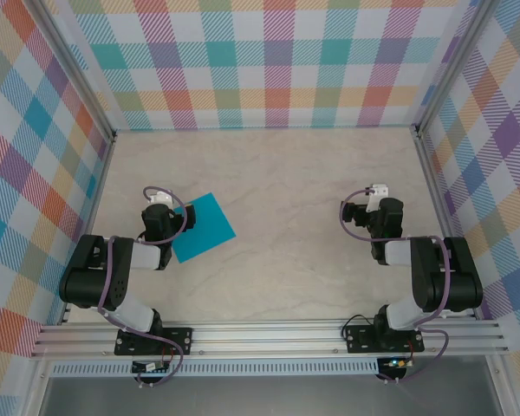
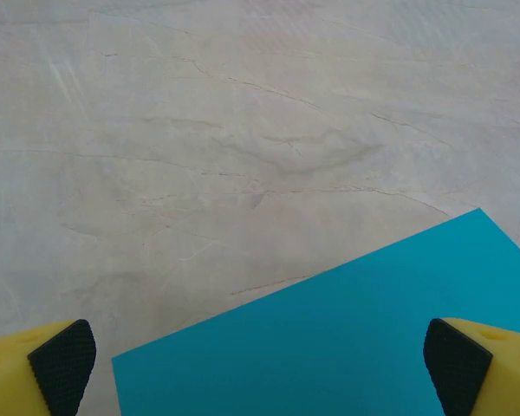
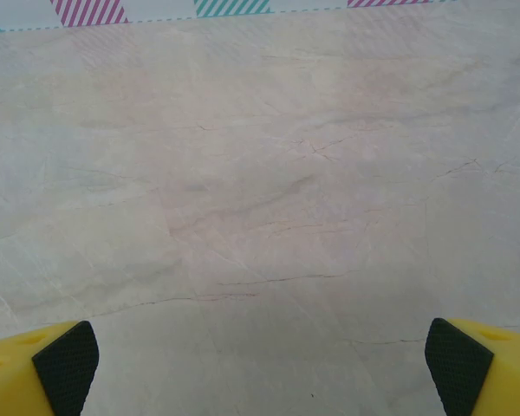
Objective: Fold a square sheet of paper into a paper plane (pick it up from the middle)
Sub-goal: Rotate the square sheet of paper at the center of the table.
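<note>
Since the sheet (image 1: 204,227) lies flat and unfolded on the surface (image 1: 295,173), left of centre, no fold has begun; the step in hand looks like the approach for the first pickup. Left tool (image 2: 260,371) hangs over the sheet's left edge, jaws spread wide, holding nothing and apparently not touching it. Right tool (image 3: 262,371) is equally wide and empty, over bare surface well apart from the sheet. Next, the left tool would need to shift toward the sheet's middle, lower and pinch.

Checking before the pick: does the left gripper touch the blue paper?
Cannot tell. In the left wrist view, the left gripper hangs over the square sheet of paper; height unclear.
</note>
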`<state>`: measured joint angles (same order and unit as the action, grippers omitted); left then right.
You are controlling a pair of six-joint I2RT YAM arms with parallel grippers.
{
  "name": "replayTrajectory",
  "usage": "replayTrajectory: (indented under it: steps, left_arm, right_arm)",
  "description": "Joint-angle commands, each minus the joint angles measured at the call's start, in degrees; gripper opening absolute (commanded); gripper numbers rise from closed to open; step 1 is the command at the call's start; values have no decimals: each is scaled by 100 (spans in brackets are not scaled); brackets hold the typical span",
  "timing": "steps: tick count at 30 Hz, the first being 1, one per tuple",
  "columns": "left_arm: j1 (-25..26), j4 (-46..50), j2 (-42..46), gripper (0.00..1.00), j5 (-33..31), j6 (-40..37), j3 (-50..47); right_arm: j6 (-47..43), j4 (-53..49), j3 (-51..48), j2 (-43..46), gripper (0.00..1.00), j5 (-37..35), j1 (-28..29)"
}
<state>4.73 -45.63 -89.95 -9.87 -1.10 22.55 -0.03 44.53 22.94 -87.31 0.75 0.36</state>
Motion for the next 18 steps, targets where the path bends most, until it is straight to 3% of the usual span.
replayTrajectory:
  steps: [1, 18]
  left_arm:
    - [1, -177, 23, 100, 90, 7, 101]
    - [-7, -477, 176, 100, 261, -54, -120]
  right_arm:
    - [37, 91, 121, -20, 100, 135, -32]
    - [38, 88, 120, -15, 100, 127, -27]
